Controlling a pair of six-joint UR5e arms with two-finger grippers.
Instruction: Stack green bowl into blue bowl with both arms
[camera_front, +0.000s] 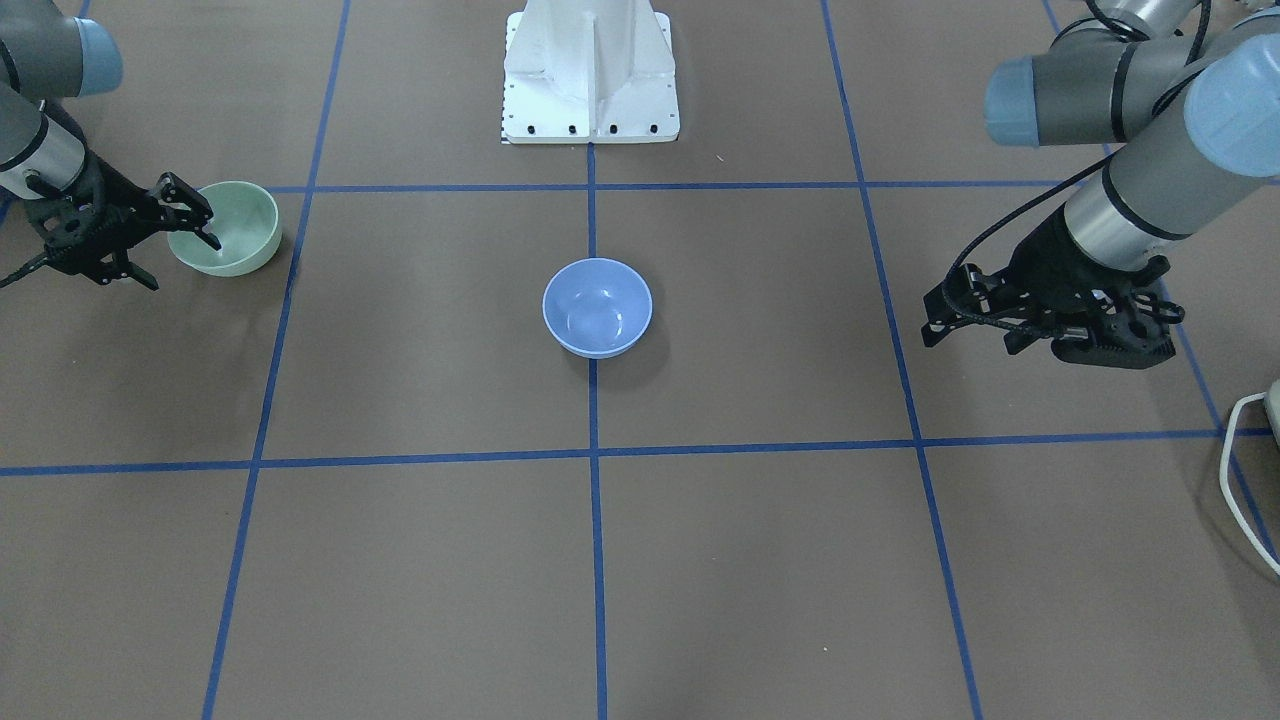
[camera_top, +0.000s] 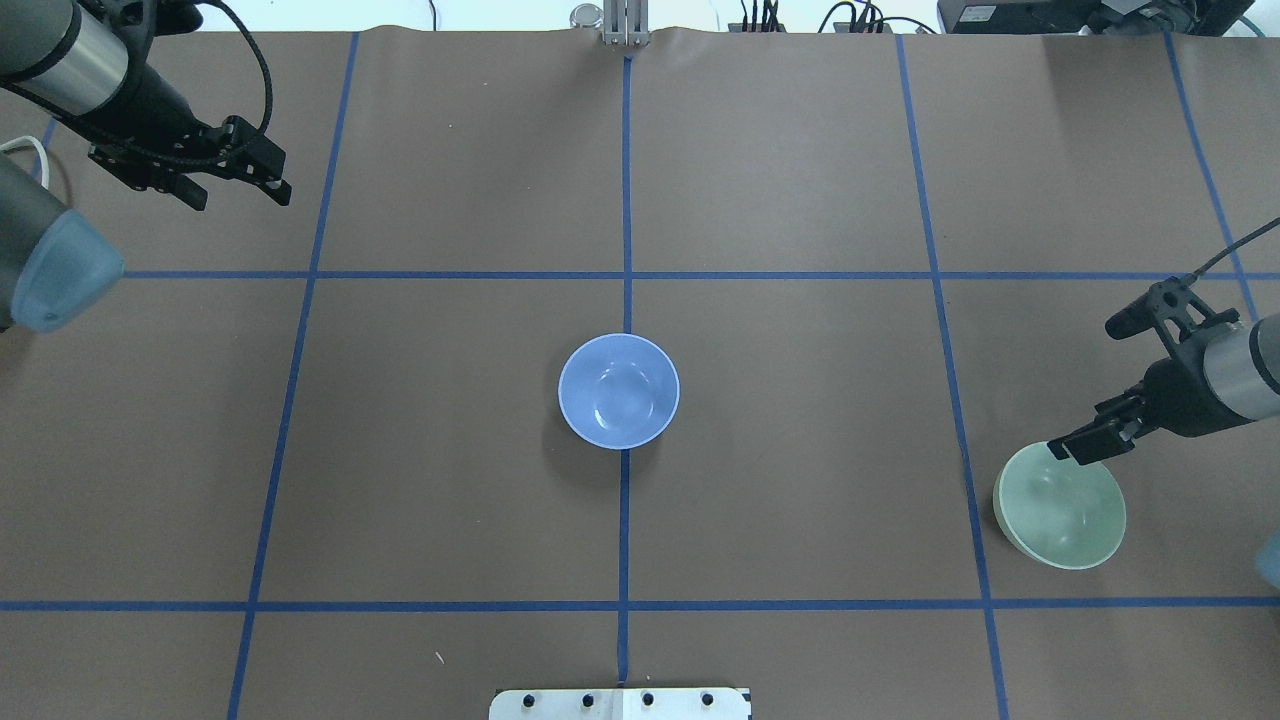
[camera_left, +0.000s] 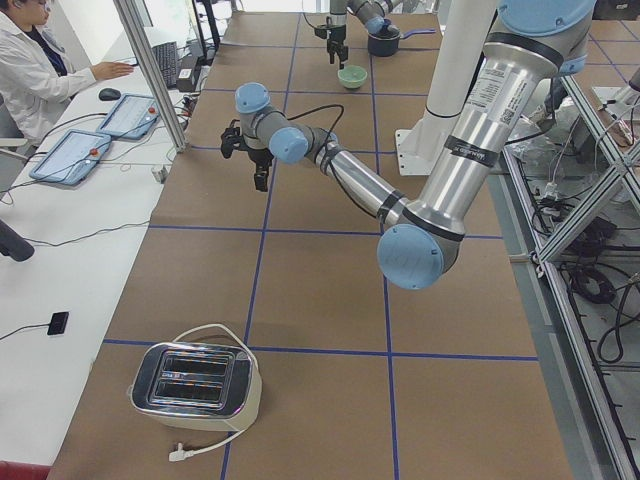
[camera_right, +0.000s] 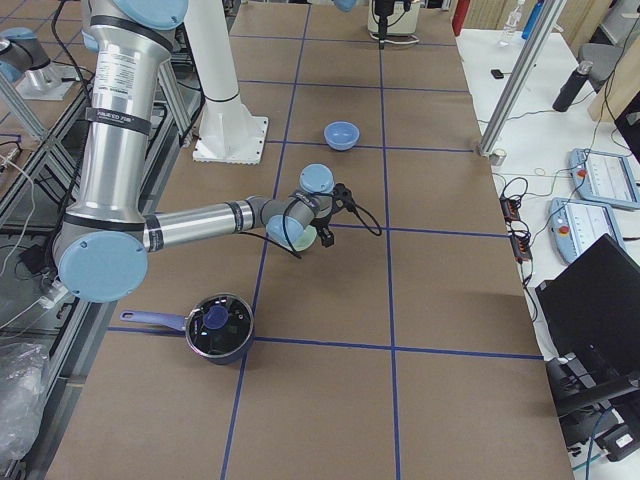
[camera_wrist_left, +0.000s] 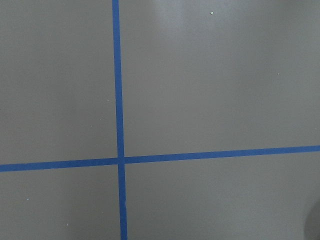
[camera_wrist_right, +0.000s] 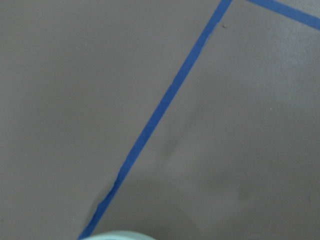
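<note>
The green bowl (camera_front: 245, 235) stands upright on the brown table, far on my right side (camera_top: 1070, 520). My right gripper (camera_front: 212, 232) is at the bowl's far rim (camera_top: 1062, 448), with its fingertips still above it, and looks open. A sliver of the bowl shows at the bottom of the right wrist view (camera_wrist_right: 120, 236). The blue bowl (camera_front: 597, 310) sits empty at the table's centre (camera_top: 618, 392), on a tape line. My left gripper (camera_front: 935, 318) hovers far off at the left back (camera_top: 280, 185). It holds nothing and looks open.
The white pedestal base (camera_front: 590, 80) stands at the robot's edge of the table. A toaster (camera_left: 195, 385) sits at the left end. A dark pot with a lid (camera_right: 218, 325) sits at the right end. A white cable (camera_front: 1240, 470) lies near the left arm.
</note>
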